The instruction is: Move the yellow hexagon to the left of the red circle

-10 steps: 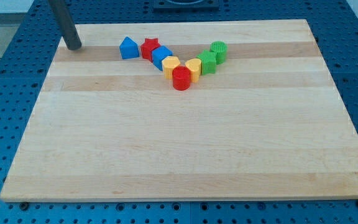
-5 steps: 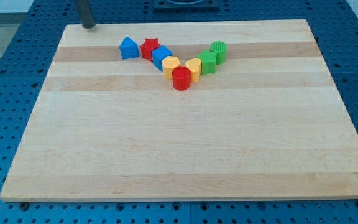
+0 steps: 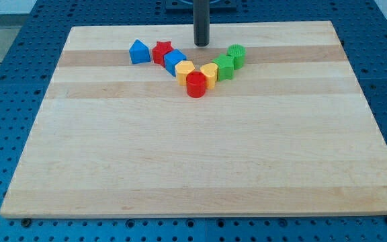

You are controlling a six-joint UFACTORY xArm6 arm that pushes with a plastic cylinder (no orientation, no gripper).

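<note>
1. My tip [image 3: 201, 44] has swept from the table's far-left top area, along the top edge, to the top centre. It now stands just above the cluster of blocks toward the view's top and touches none of them. No block has shifted during this sweep.

2. This arm carries no claw. It ends in a plain dark rod, so there is nothing to stand apart, together or clamped.

3. The yellow hexagon [image 3: 185, 70] lies below my tip and slightly to the view's left. It is pressed between the blue cube [image 3: 175, 62] and the red circle [image 3: 195, 85]. It sits up-left of the red circle rather than squarely left of it, so I judge the task not yet done.

4. From this spot my tip looks placed to come down on the hexagon from the view's top. The yellow heart [image 3: 209, 74] just beside it could get caught in that push.

5. Farther to the view's left of my tip are the red star [image 3: 162, 52] and a blue peaked block [image 3: 139, 52]. To the view's right and a little below it are a green block [image 3: 224, 66] and a ribbed green cylinder [image 3: 236, 54].

6. The blocks look like matte moulded plastic, small and light, and together they form a shallow V.

7. The table [image 3: 180, 148] is pale wood with banded grain. It looks smooth, so the blocks should slide easily.
</note>
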